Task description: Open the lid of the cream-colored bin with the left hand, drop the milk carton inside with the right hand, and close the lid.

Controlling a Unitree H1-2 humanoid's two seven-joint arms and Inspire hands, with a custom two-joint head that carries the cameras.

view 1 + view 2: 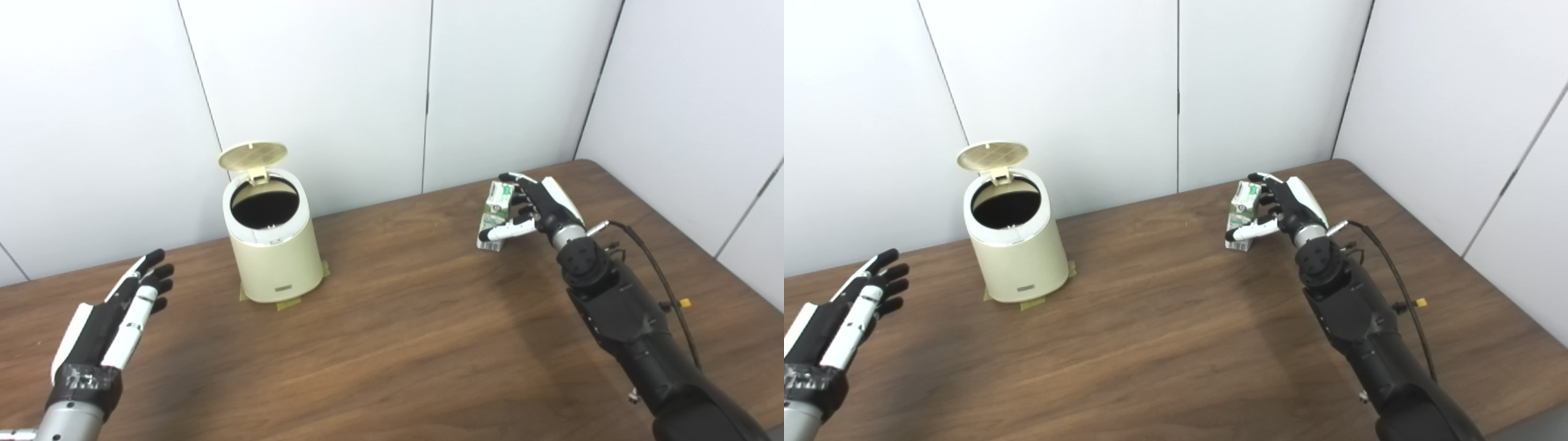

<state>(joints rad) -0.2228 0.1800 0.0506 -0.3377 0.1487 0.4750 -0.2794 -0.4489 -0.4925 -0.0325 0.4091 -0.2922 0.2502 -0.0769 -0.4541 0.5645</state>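
Bare wooden table separates the open cream-colored plastic bin from the green-white milk carton, grasped between the right hand's fingers; left hand released.

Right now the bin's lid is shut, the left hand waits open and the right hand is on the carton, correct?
Not quite: the left eye view shows the lid up on the bin. The left hand is open; the right hand is on the carton.

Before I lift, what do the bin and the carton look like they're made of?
The bin looks like smooth, slightly glossy cream plastic: soft sheen on its wall, moulded ribbing under the raised lid. The milk carton in the right hand looks like printed coated paperboard with folded, creased edges; likely light and crushable.
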